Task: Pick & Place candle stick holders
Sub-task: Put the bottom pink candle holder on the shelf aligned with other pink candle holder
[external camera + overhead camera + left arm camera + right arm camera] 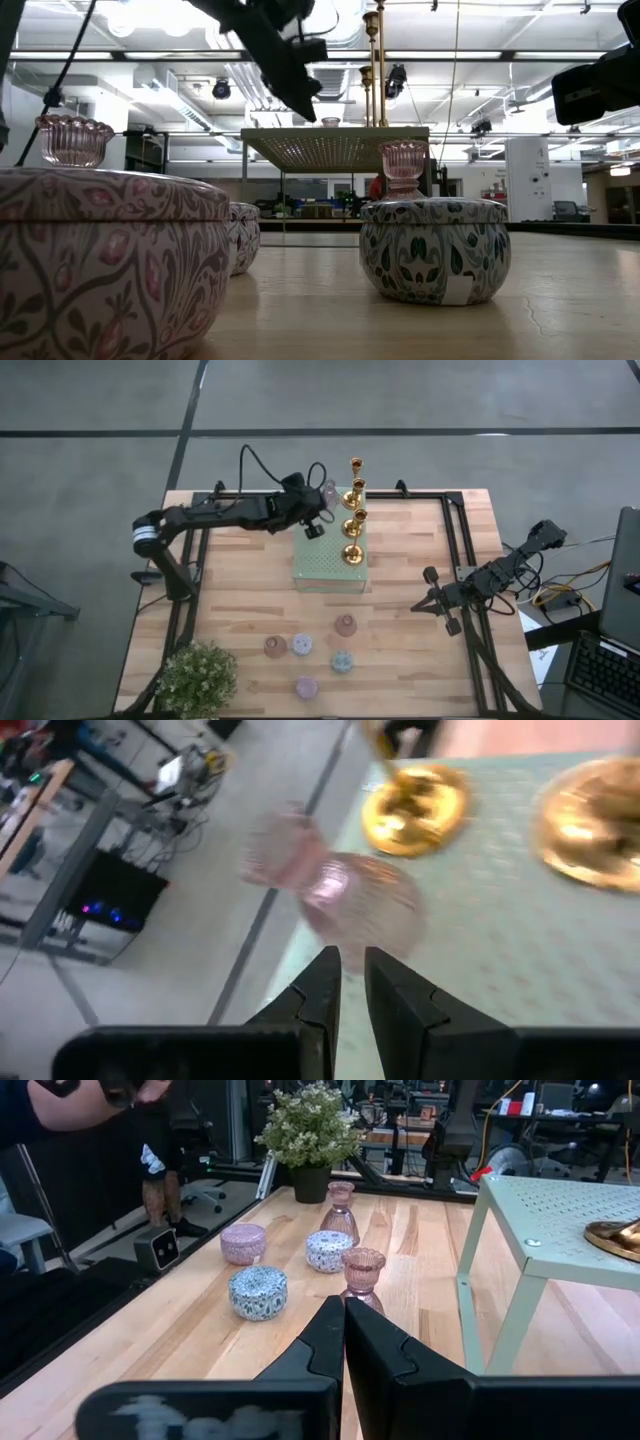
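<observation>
Left pincer (pixel 318 528) hovers over the green stand (pixel 325 568), fingers narrow, holding nothing; pink glass holder (pixel 328 491) sits at the stand's far edge beside the gold holders (pixel 352 525), apparently placed. Right pincer (pixel 428 604) closed, waiting over the counter (pixel 400 650).

Pale planked wood for the table (pixel 400 610), matt. Polished brass-like metal on the gold holders (pixel 352 525), mirror-glossy. Ribbed pink glass holder (pixel 345 900). Perforated pale green block (pixel 325 568), matt painted. Glossy patterned tins (pixel 435 250).
</observation>
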